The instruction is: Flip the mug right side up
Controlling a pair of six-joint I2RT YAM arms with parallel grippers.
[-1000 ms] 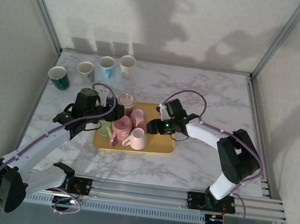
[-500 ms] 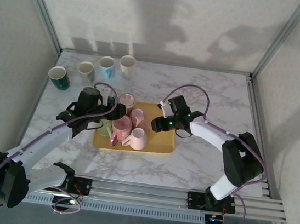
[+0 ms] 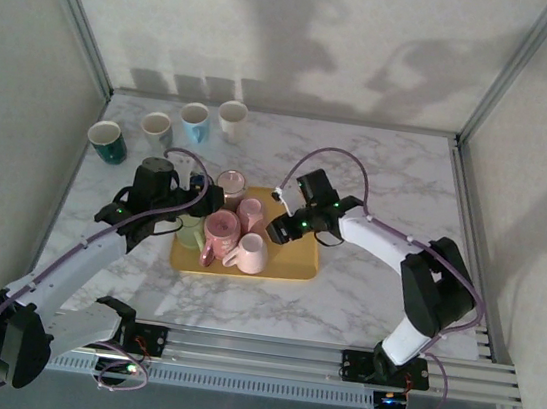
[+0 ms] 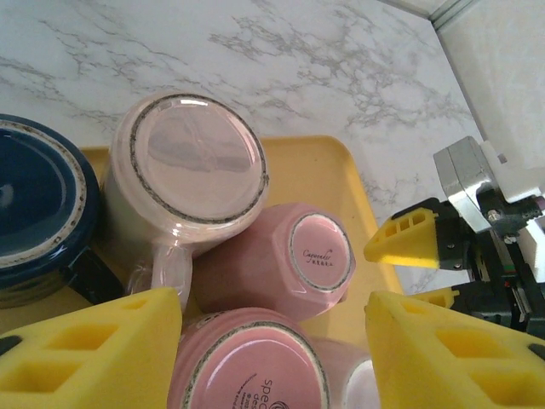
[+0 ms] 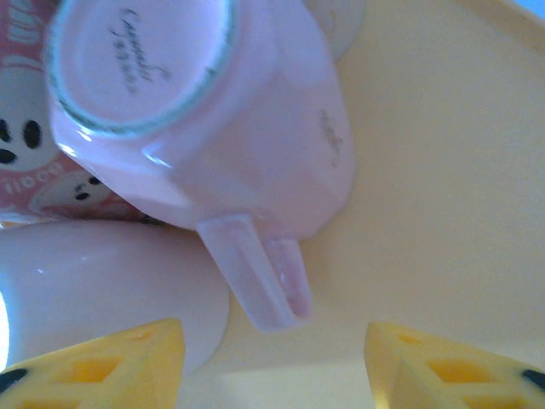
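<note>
From above, the yellow tray (image 3: 295,270) carries a cluster of mugs (image 3: 219,233). The pink mug (image 3: 251,209) stands base-up toward the tray's far side. The right gripper (image 3: 276,231) is just beside it over the tray, and the left gripper (image 3: 199,207) is over the tray's left edge.

Left wrist: its fingers are spread wide above the tray's mugs (several base-up).

Right wrist: its fingers are spread, and the mug's handle (image 5: 260,273) points between them, apart from both.
</note>
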